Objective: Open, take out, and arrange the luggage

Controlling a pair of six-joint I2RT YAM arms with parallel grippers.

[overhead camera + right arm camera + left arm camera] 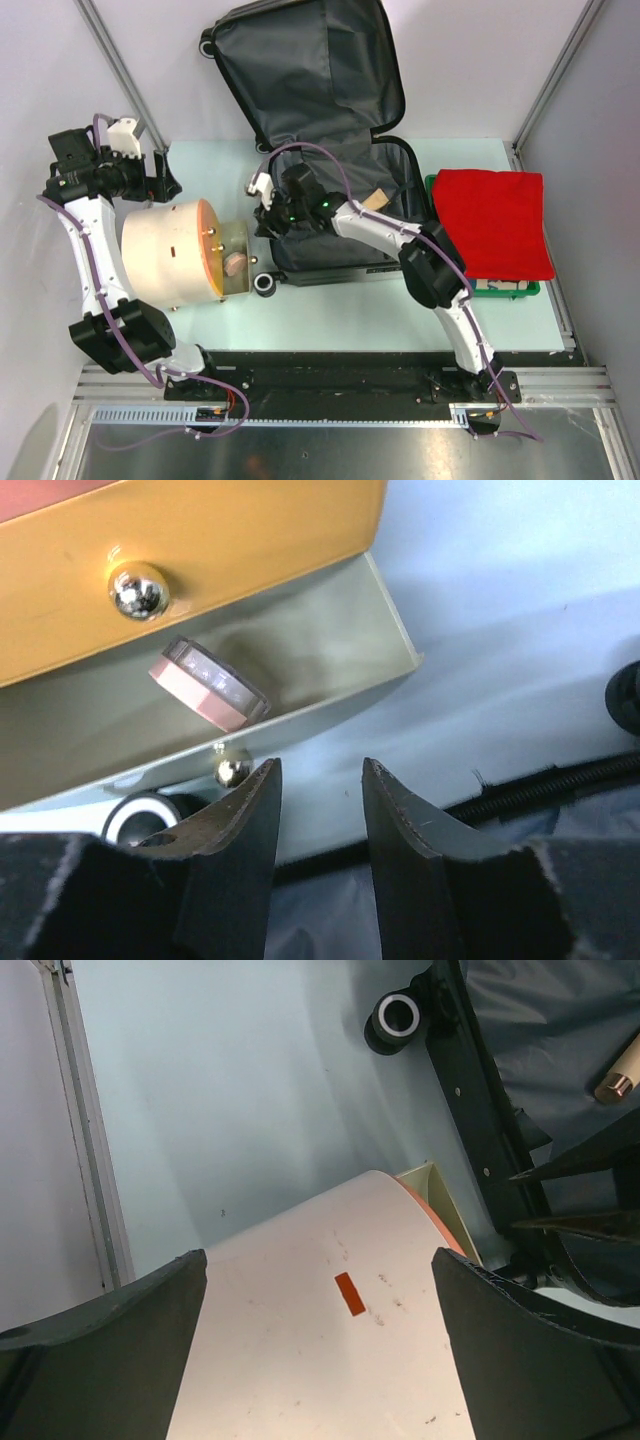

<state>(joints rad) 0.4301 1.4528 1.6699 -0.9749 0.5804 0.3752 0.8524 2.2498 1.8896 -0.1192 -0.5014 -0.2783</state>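
Your right end effector (320, 770) hung partly open and empty at the edge of the open luggage (320, 90). Your left end effector (315, 1260) gaped wide above the beige cylinder (330, 1360), gripping nothing.

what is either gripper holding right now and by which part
Nothing is held. The left gripper stands wide open above the beige cylinder, and the right gripper has nothing between its parted jaws.

Overhead plus wrist close-ups, sharing luggage (310, 90)
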